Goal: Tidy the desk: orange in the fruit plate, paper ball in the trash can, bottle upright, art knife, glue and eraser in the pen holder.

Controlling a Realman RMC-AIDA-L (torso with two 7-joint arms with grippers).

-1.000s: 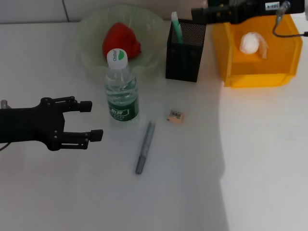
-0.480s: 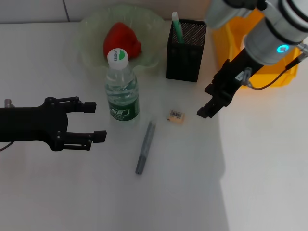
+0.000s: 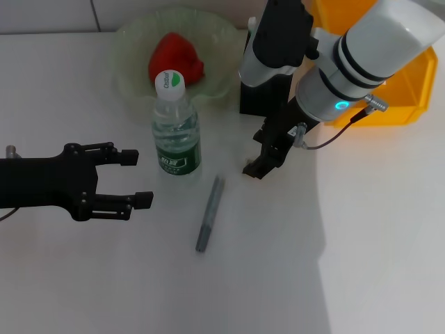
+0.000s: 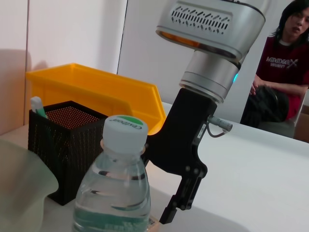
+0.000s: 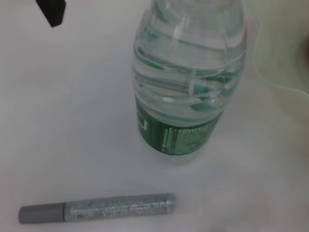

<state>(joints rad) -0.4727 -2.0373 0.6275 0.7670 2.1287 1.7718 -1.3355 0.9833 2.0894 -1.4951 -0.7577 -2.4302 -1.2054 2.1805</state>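
On the white surface (image 3: 361, 229), centre: right end effector (image 3: 259, 168), lowered where the eraser lies; eraser mostly covered beneath it, fingers open. Left end effector (image 3: 135, 178), fingers apart, parked beside the bottle (image 3: 176, 132), which stands upright. Orange (image 3: 174, 57) in fruit plate (image 3: 132, 76). Art knife (image 3: 253, 33) in pen holder (image 3: 270, 94). Glue (image 3: 209, 212) flat, just beside the bottle. Step judged: eraser pickup. Next calls for a firm pinch, then a lift to the holder.
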